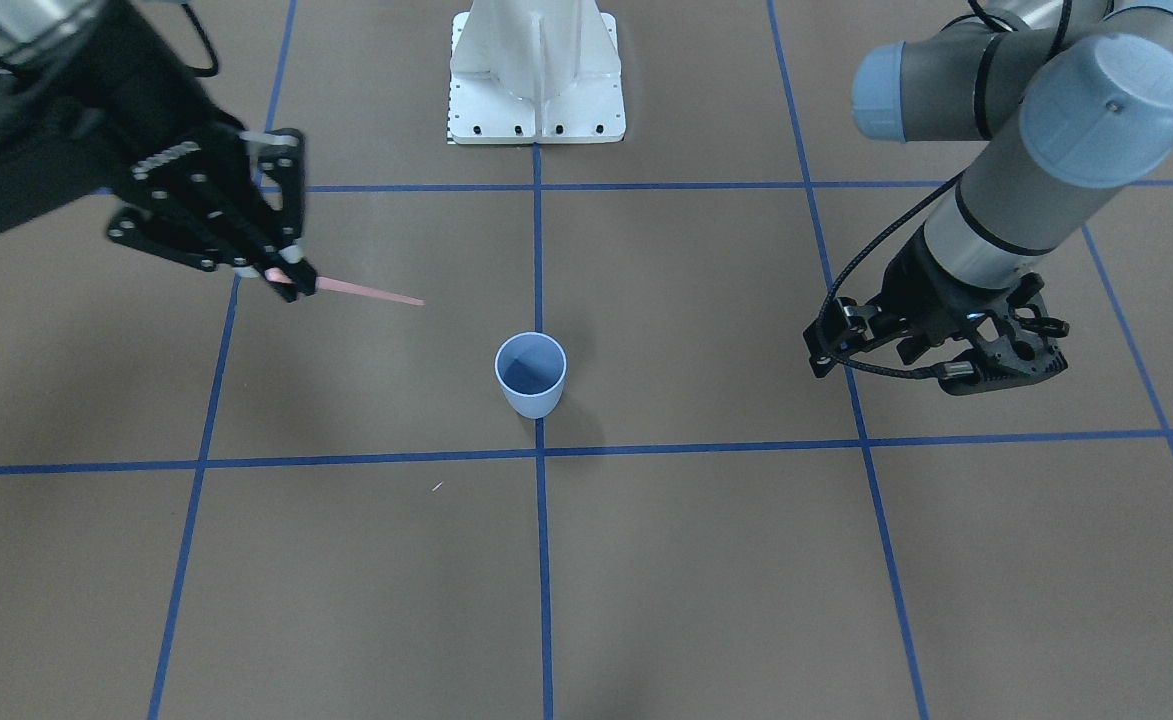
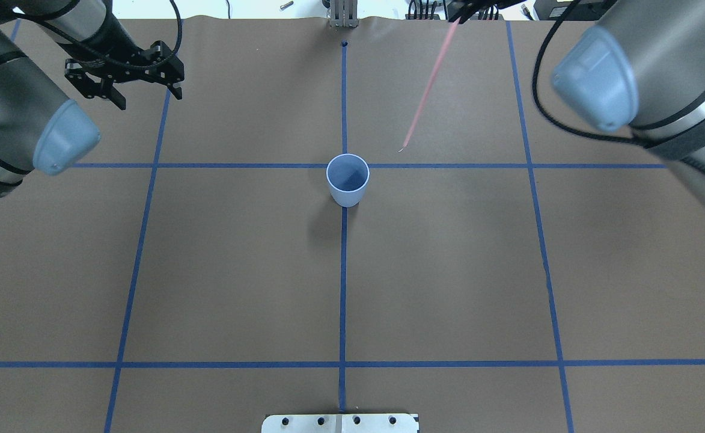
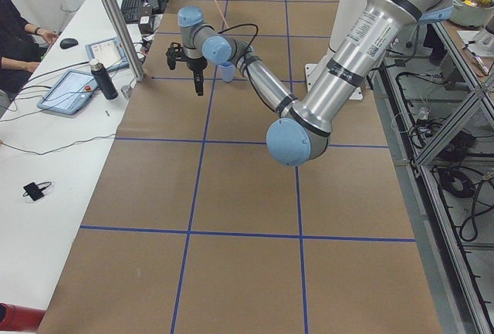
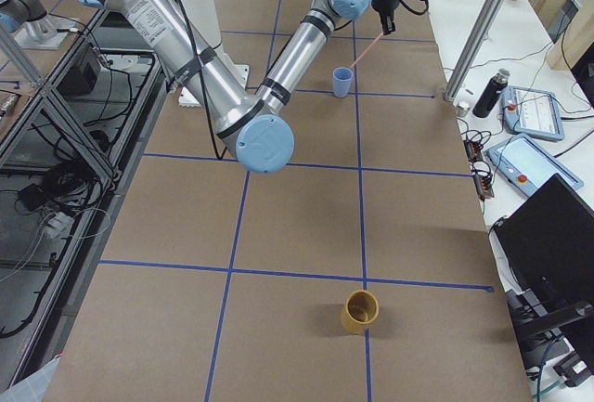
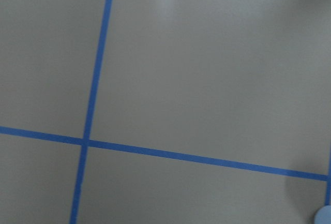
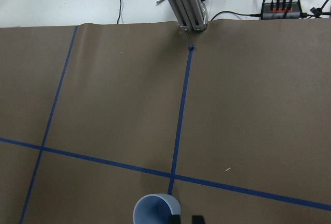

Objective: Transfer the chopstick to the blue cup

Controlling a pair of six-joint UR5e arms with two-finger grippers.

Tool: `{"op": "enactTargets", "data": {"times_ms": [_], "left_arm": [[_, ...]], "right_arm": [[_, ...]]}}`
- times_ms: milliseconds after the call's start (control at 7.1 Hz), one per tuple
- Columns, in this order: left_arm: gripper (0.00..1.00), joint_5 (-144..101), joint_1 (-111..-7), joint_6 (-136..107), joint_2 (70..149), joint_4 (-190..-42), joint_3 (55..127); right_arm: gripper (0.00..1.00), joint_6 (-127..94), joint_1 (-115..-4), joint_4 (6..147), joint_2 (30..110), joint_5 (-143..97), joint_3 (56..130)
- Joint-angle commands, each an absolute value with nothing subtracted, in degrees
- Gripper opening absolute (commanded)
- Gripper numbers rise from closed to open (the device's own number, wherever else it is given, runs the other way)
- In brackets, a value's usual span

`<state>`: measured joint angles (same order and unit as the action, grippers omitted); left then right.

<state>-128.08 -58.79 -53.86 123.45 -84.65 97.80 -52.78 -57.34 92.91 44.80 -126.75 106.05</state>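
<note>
Open tabletop (image 1: 726, 560) lies all round the blue cup (image 1: 530, 375), its mouth uncovered. The chopstick (image 1: 371, 292) in the right claw (image 1: 289, 283) slants near the cup; the left claw (image 2: 148, 93) hangs well apart.

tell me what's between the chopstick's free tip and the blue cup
Nothing. In the front-facing view only bare brown table shows between the tip of the chopstick and the blue cup.

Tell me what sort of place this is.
Most likely a robotics lab test bench: a left arm and right arm over a table gridded with blue tape, and a side desk with tablets.
</note>
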Motion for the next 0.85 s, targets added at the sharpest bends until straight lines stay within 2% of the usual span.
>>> {"op": "enactTargets", "data": {"times_ms": [0,423,705], "left_arm": [[0.99,-128.1,-59.7,-51.7,122.0,-84.8,97.5],[0.99,-128.1,-59.7,-51.6,122.0,-84.9,96.5],[0.99,-128.1,-59.7,-51.6,122.0,-85.0,96.2]], "right_arm": [[0.0,-54.0,-49.3,93.2,43.5,-117.2,104.8],[0.0,-53.3,-47.5,92.9,37.7,-114.4,96.3],[0.0,-53.2,-46.0,92.5,37.7,-112.8,94.9]]}}
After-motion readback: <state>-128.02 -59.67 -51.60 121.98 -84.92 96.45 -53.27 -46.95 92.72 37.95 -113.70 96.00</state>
